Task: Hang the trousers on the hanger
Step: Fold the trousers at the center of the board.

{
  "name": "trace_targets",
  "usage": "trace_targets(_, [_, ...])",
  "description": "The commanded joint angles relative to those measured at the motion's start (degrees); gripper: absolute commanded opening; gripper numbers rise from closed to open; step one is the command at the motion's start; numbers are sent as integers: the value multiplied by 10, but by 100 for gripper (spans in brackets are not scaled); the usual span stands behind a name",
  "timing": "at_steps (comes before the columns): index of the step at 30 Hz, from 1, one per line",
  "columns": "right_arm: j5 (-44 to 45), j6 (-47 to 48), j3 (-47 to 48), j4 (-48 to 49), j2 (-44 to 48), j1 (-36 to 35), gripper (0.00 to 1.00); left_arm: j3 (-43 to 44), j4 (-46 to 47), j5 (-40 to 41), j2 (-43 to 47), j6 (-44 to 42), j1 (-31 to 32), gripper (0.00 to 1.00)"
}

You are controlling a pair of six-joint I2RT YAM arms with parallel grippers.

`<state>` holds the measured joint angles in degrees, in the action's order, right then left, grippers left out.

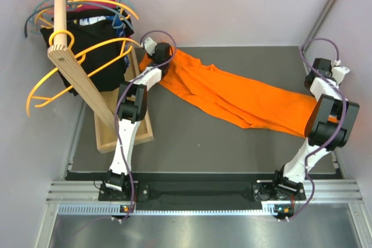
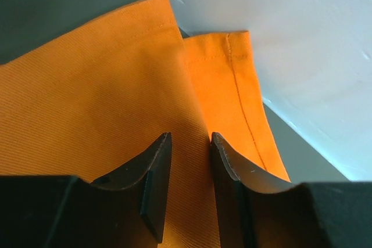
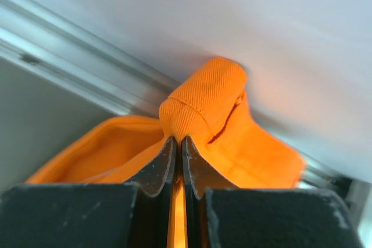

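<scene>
Right hand (image 3: 179, 146), close in its own wrist view, has its black fingers (image 3: 154, 169) pressed almost together on a bunched fold of the trousers (image 1: 232, 94), with orange cloth showing in the thin slit between them. Left hand (image 2: 189, 140) has its fingers part-way apart, with the same cloth lying loose in the gap; two hemmed ends lie beyond its tips. From above, the trousers stretch across the grey tabletop (image 1: 203, 137), from the left hand at upper centre-left to the right hand at the right edge. At upper left the hanger (image 1: 34, 91) hangs by its ring on a wooden pole (image 1: 58, 10), apart from the trousers.
</scene>
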<state>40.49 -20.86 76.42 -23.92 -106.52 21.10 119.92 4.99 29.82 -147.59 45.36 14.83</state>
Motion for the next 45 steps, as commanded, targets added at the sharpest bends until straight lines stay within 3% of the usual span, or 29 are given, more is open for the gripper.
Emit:
trace_targets(1, [127,78,-41,114,68,-5,0,-9,-2,7,48,3,-5,39])
trace_targets(4, [191,146,-81,193,78,4,0,-9,-2,5,48,2,-5,39])
trace_targets(12, [186,156,-73,206,19,17,0,-15,5,-10,56,-19,-5,40])
trace_targets(16, [170,146,-29,162,-16,11,4,-14,11,-14,64,-28,-5,44])
trace_targets(17, [167,143,-28,158,-13,9,7,-15,14,-14,70,-29,-6,46])
trace_targets(20, [131,143,-33,141,8,-8,45,-18,53,-25,78,-27,-6,52])
trace_targets(26, [59,127,34,42,31,-85,72,-10,98,-41,71,10,-14,59])
trace_targets(29, [-6,123,84,-24,33,-133,83,-2,76,-49,74,24,-16,58])
trace_targets(30, [-63,116,94,-40,38,-141,88,-4,70,-56,76,20,-16,57])
trace_targets(32, [-145,94,113,-76,58,-156,88,-15,42,-56,90,10,-16,56])
trace_targets(38, [-546,71,65,-88,106,-243,81,-103,10,-16,162,-27,-20,54])
trace_targets(41, [-595,72,37,-72,109,-303,80,-101,-35,-14,171,-6,-28,46])
trace_targets(45, [-624,82,29,-50,101,-358,77,-97,-89,-28,170,5,-30,48])
